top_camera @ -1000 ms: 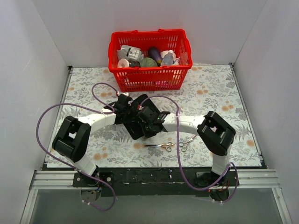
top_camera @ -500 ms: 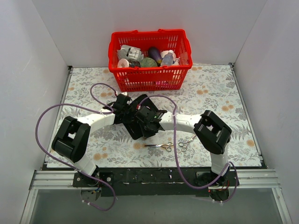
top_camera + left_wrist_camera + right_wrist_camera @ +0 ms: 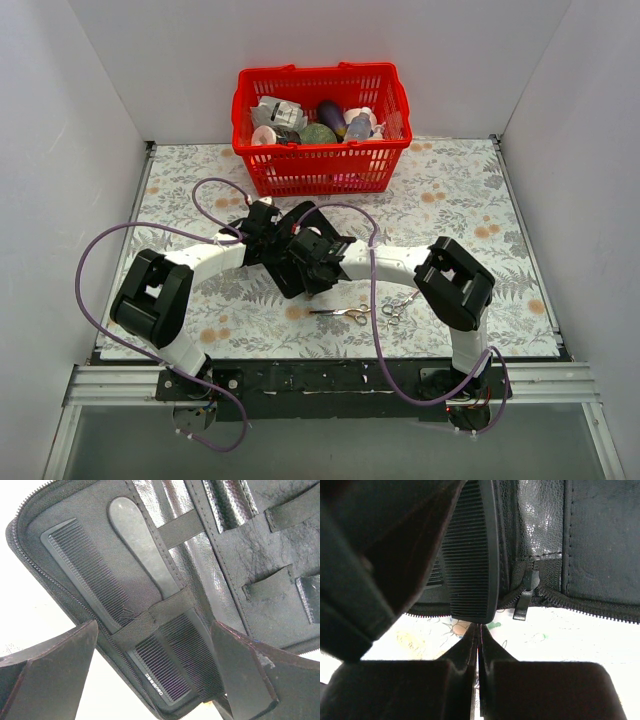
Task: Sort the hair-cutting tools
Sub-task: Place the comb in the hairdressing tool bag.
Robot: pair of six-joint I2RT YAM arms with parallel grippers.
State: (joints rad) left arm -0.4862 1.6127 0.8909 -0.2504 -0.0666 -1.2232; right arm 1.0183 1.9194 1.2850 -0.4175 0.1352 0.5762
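Left claw: the left gripper [image 3: 154, 625] is spread wide and grips nothing. One dark finger [image 3: 55, 675] sits at 8 o'clock in its wrist view and the other at 4 o'clock.
Right claw: the right gripper [image 3: 477, 630] is pressed together to a hairline seam. The end of the comb sits right at its tips, but whether they nip it cannot be told.
Comb: the comb [image 3: 85, 570] lies in the case under the elastic strap [image 3: 155, 617]. In the left wrist view its long axis runs from 10 o'clock to 4 o'clock, with the teeth facing 1 o'clock.
Tail comb: the tail comb [image 3: 142, 550] lies just beside it and parallel, under the same strap, with its smooth handle toward 11 o'clock.
Case: the black case [image 3: 288, 280] lies open between the two claws, at mid-table in the overhead view.
Scissors: one pair of scissors [image 3: 345, 313] lies on the table at 5 o'clock from the case. Its long axis runs 9 to 3, blades toward 9 and rings toward 3.
Second pair: the second scissors [image 3: 400, 304] lie just beside the first at 3 o'clock, slanted along 2 to 8.
Table: the table [image 3: 450, 200] has a floral cover.
Basket: the red basket [image 3: 320, 170] stands at 12 o'clock, well apart from the scissors.
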